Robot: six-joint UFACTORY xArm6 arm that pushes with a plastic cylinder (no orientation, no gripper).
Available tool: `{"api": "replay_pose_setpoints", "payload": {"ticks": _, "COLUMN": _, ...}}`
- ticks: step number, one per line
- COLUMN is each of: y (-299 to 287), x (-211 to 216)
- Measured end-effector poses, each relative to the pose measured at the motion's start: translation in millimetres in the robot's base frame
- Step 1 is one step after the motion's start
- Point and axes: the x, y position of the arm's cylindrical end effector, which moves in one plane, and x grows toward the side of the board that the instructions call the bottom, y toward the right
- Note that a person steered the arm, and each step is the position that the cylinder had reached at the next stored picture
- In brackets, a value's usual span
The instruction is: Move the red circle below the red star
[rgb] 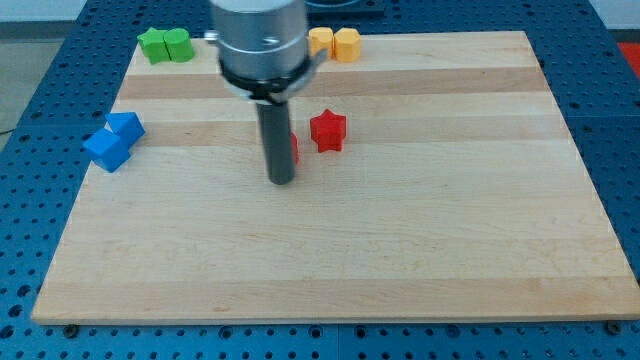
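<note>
The red star (328,130) lies on the wooden board (330,250) a little above the board's middle. The red circle (294,149) is mostly hidden behind my rod; only a thin red sliver shows at the rod's right edge, to the lower left of the star. My tip (281,181) rests on the board right at the circle's lower side, touching or nearly touching it.
Two green blocks (166,45) sit at the board's top left. Two yellow-orange blocks (335,44) sit at the top middle. Two blue blocks (114,140) sit at the left edge. The arm's grey body (260,40) hangs over the top middle.
</note>
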Motion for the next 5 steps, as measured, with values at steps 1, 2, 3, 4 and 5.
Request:
{"api": "replay_pose_setpoints", "payload": {"ticks": 1, "y": 6.3, "x": -23.8}}
{"api": "replay_pose_setpoints", "payload": {"ticks": 2, "y": 6.0, "x": -11.7}}
{"api": "replay_pose_setpoints", "payload": {"ticks": 3, "y": -33.2, "x": -5.0}}
{"api": "replay_pose_setpoints", "payload": {"ticks": 4, "y": -48.5, "x": -30.3}}
{"api": "replay_pose_setpoints", "payload": {"ticks": 5, "y": -48.2, "x": -48.9}}
